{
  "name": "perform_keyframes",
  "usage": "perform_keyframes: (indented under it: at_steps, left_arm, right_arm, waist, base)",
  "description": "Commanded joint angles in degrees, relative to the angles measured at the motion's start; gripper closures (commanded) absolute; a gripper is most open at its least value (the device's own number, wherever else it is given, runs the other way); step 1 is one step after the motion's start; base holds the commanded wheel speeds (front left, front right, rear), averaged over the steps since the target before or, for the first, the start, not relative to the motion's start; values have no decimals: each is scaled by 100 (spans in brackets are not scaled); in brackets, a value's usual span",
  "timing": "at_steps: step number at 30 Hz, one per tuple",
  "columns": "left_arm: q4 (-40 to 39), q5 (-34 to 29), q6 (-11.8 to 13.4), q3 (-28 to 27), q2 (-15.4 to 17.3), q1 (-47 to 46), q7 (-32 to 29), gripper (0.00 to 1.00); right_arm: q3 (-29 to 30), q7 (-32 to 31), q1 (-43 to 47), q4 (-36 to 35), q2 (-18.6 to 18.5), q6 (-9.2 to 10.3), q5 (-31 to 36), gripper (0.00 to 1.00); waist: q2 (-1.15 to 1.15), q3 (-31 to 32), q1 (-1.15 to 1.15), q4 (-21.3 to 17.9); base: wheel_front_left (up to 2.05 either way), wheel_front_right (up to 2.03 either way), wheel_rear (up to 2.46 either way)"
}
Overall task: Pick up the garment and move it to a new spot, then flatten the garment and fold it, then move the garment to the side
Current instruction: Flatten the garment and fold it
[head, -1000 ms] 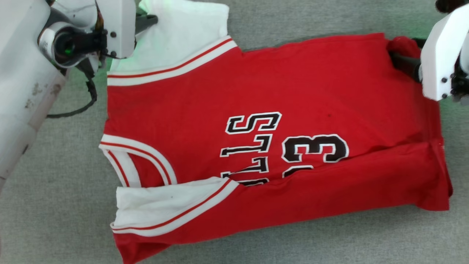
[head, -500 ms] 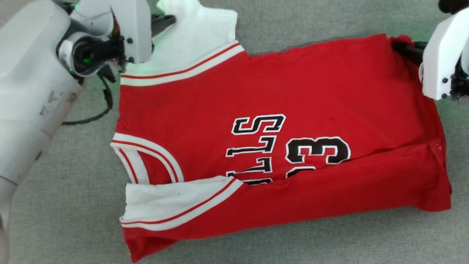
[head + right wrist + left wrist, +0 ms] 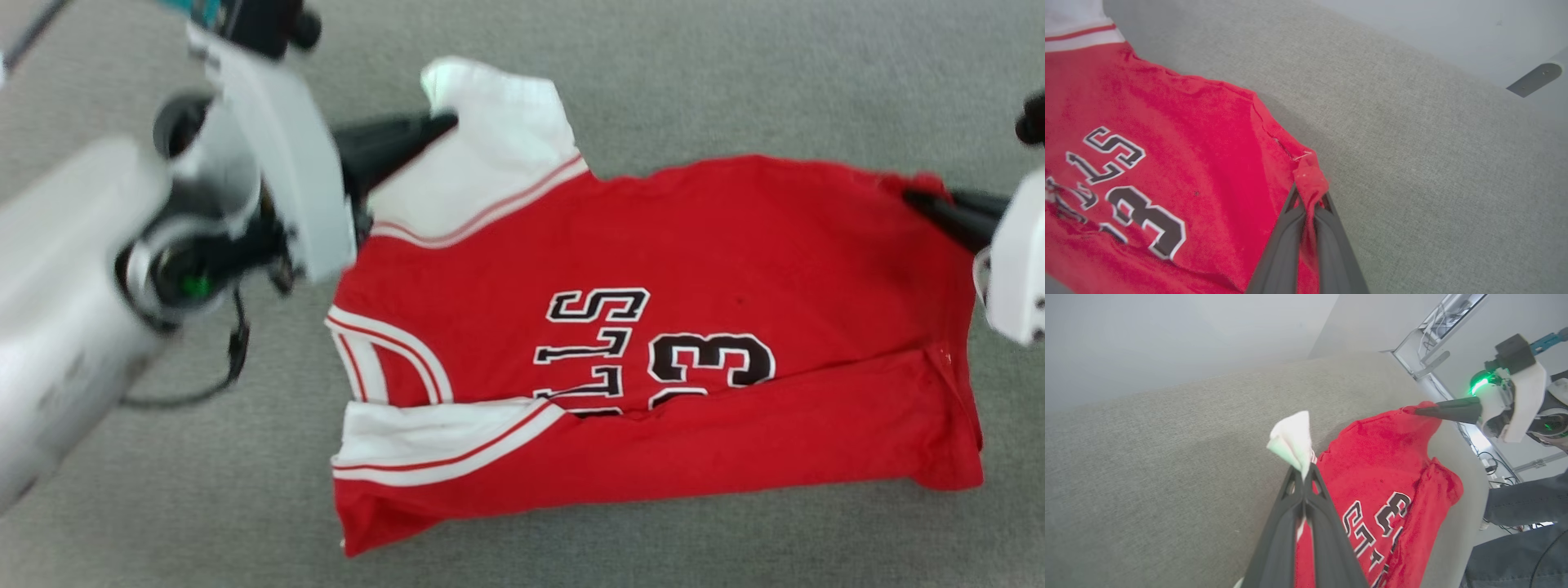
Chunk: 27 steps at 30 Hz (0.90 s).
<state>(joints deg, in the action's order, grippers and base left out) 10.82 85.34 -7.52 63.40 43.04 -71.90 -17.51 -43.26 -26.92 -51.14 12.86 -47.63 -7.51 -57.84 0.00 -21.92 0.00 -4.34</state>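
- The garment [image 3: 653, 269] lies across the middle of the grey fabric surface [image 3: 735, 82]. Its near long side is folded over part of the black number [image 3: 710, 359].
- The left gripper [image 3: 445, 121] has its fingers pressed together on the white sleeve at the garment's far left corner, just above the striped trim.
- The right gripper [image 3: 908, 196] pinches the far right hem corner, with red cloth bunched between its fingers.
- Both pinched corners sit raised off the surface.

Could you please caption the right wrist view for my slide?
Right hand shut on a corner of the red jersey over grey fabric.
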Motion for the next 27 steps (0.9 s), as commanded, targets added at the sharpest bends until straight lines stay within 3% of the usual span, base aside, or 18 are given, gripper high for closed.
perform_keyframes:
  at_steps: [1,9,16,22,27]
  left_arm:
    - [-200,32,7,19,117,176,89,100]
    - [-1586,-53,7,261,1080,1322,1059,100]
    - [-2264,-158,7,529,1615,2299,1935,100]
    - [-2174,-373,7,758,1594,2861,2247,100]
    - [-1615,-565,7,842,1145,3025,2353,100]
  right_arm:
    - [-29,37,168,-129,-112,5,-110,100]
    - [60,169,1336,-1090,-1178,5,-549,100]
    - [403,501,2308,-1477,-1698,5,-837,100]
    - [618,726,3005,-1386,-1731,5,-826,100]
    - [739,816,3208,-1105,-1420,5,-629,100]
  waist:
    - [0,271,0,236]
    - [0,483,0,427]
    - [0,507,0,495]
    - [0,430,0,555]
    - [0,315,0,625]
  base:
    - [0,0,0]
    - [0,0,0]
    - [0,0,0]
    - [0,0,0]
    - [0,0,0]
